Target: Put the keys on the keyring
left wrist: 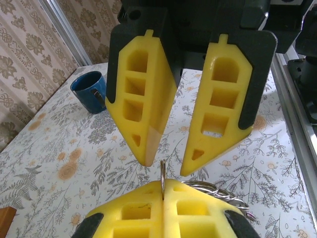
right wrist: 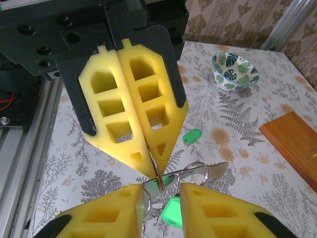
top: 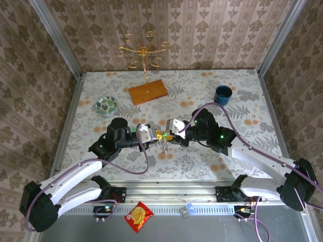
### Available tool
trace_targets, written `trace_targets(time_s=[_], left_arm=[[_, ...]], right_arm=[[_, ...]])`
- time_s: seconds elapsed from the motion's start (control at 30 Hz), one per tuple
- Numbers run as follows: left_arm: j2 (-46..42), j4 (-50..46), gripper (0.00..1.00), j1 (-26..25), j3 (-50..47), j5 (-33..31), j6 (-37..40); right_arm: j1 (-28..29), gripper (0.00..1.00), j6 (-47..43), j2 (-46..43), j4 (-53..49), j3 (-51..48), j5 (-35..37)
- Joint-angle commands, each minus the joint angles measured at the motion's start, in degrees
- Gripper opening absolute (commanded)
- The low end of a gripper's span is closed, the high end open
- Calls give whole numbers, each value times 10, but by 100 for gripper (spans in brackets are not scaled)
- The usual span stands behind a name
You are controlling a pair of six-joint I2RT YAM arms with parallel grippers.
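Right wrist view: ring pinched over the table

Left gripper [right wrist: 151, 166] is closed tight on the keyring [right wrist: 156, 174], held up over the middle of the table [right wrist: 237, 144]. Right gripper [right wrist: 161, 191] faces it, fingers apart either side of the ring. A green key [right wrist: 173, 212] sits just below; a second key [right wrist: 192, 136] lies on the table at 1 o'clock.

Robot laboratory cell dressed as a domestic room. Wallpapered panels [top: 202, 35] framed by aluminium posts [top: 54, 36] enclose a floral-covered table [top: 262, 106]. The left arm [top: 75, 176] and right arm [top: 257, 156] are bolted to a slotted rail [top: 171, 194] at the near edge, with exposed cables [top: 123, 171].
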Motion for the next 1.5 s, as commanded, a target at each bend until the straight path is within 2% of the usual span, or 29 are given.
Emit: trace_targets(time_s=[0.0, 0.13, 0.27, 0.4, 0.57, 0.63, 0.83, 1.1, 1.2, 1.47], left_arm=[[-13, 18, 0, -5, -5, -25, -13], [-52, 4, 0, -7, -16, -121, -28], [-104, -36, 0, -6, -15, -272, -48], [-154, -82, 0, -1, -4, -410, -74], [-200, -146, 0, 26, 10, -508, -99], [-214, -166, 0, 40, 13, -531, -108], [-260, -206, 0, 67, 6, -572, -135], [-317, -262, 0, 70, 4, -671, -168], [-340, -287, 0, 70, 10, -690, -175], [-388, -338, 0, 70, 21, -706, -191]], right_arm=[[2, 29, 14, -6, 34, 10, 7], [-6, 33, 66, -16, 79, -11, 99], [-11, 35, 181, 6, 106, -10, 186], [-9, 35, 300, 63, 88, 22, 217], [9, 35, 410, 162, 33, 98, 255], [15, 36, 453, 202, 14, 133, 246], [42, 38, 404, 323, -1, 218, 221], [71, 37, 298, 491, -98, 374, 223], [80, 37, 257, 536, -137, 422, 247], [81, 37, 233, 613, -185, 505, 205]])
